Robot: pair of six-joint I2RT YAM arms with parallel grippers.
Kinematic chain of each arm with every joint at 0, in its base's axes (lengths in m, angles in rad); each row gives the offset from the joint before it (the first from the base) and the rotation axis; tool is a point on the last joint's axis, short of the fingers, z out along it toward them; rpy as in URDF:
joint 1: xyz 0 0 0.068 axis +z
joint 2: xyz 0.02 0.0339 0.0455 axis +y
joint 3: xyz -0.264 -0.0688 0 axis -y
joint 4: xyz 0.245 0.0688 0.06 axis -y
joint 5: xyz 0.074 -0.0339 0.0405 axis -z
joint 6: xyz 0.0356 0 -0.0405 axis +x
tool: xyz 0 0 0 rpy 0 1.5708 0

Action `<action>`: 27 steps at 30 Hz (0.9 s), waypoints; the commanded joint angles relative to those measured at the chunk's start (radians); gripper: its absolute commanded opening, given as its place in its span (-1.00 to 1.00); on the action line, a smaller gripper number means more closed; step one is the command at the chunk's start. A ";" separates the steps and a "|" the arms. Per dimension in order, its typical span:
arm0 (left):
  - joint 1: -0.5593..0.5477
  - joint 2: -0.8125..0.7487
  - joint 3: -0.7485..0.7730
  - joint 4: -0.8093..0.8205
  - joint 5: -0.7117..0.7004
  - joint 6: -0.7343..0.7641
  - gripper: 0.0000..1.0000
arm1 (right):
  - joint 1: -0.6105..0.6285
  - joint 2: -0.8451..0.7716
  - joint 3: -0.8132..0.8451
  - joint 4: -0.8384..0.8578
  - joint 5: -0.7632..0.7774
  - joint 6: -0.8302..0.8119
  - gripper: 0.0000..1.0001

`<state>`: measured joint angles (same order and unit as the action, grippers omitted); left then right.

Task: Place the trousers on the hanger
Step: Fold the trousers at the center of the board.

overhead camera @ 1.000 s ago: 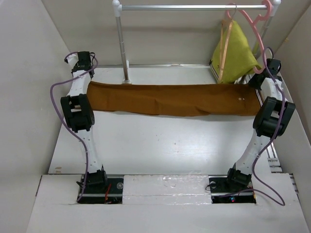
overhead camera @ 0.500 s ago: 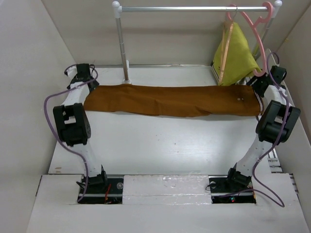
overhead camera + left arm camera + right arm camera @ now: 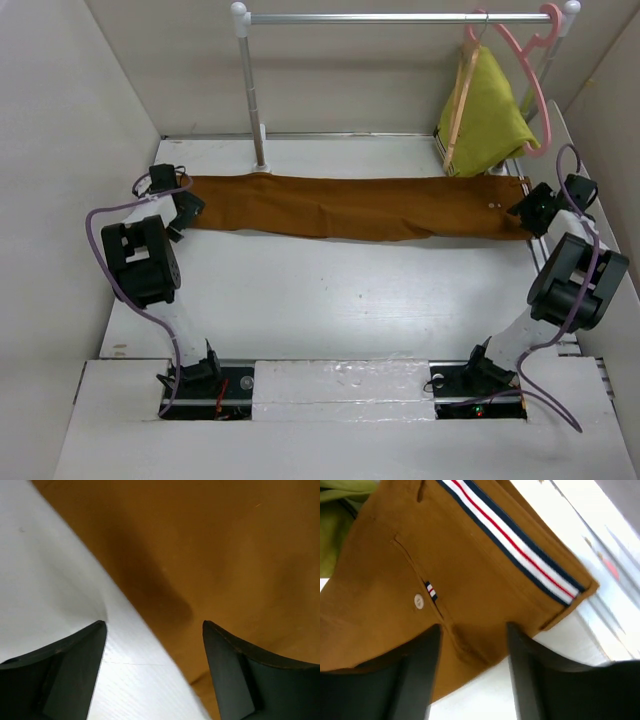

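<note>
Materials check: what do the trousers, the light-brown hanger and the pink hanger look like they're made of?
The trousers: woven cloth, matte rust-brown, lying in soft folds. The waistband lining is a striped tape, and the button is pale, probably plastic.
The hanger: looks like wood, thin light-brown bars; its hook is too small to judge.
The pink hanger: probably plastic, smooth even colour, moulded curves.

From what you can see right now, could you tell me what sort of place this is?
Probably a robotics test cell for garment handling, not a home: plain white panel walls, a metal clothes rail holding the hanger, and trousers spread flat on the table.
</note>
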<state>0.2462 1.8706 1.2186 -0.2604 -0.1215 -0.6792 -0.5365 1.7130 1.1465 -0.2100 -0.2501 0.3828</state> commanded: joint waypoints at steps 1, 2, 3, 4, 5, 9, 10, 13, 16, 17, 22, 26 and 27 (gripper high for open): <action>-0.002 0.005 0.039 0.007 0.023 -0.055 0.42 | -0.014 -0.072 -0.080 0.049 -0.041 -0.036 0.37; -0.002 0.009 0.041 0.010 0.023 -0.057 0.37 | -0.029 -0.075 -0.080 0.049 -0.049 -0.039 0.37; -0.002 0.010 0.044 0.013 0.020 -0.056 0.28 | -0.042 -0.079 -0.127 0.072 -0.061 -0.036 0.40; -0.002 0.015 0.047 0.016 0.023 -0.054 0.21 | -0.054 -0.085 -0.157 0.092 -0.078 -0.033 0.40; -0.002 0.028 0.050 0.007 0.023 -0.051 0.19 | -0.063 -0.093 -0.180 0.113 -0.109 -0.027 0.41; -0.002 0.056 0.050 0.019 0.016 -0.039 0.03 | -0.063 -0.052 -0.215 0.159 -0.115 -0.053 0.43; -0.002 0.061 0.053 0.024 0.014 -0.037 -0.08 | -0.072 -0.029 -0.203 0.175 -0.126 -0.047 0.43; -0.002 0.085 0.068 0.026 0.014 -0.043 -0.25 | -0.072 0.072 -0.159 0.270 -0.150 -0.007 0.44; -0.002 0.093 0.082 0.039 0.006 -0.030 -0.43 | -0.063 0.138 -0.131 0.323 -0.118 0.024 0.44; -0.002 0.104 0.090 0.044 -0.003 -0.023 -0.76 | -0.063 0.169 -0.108 0.330 -0.126 0.030 0.41; -0.002 0.140 0.153 0.004 -0.066 0.012 -1.00 | -0.063 0.200 -0.105 0.363 -0.110 0.051 -0.36; -0.002 0.142 0.186 -0.016 -0.160 0.079 -1.00 | -0.054 0.128 -0.102 0.315 -0.078 -0.010 -1.00; -0.002 0.136 0.190 -0.019 -0.212 0.093 -1.00 | -0.054 0.099 -0.103 0.273 -0.045 -0.027 -1.00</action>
<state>0.2256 1.9991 1.3754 -0.2577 -0.1574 -0.6575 -0.5995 1.8553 1.0313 0.0433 -0.4500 0.4232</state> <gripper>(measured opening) 0.010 0.183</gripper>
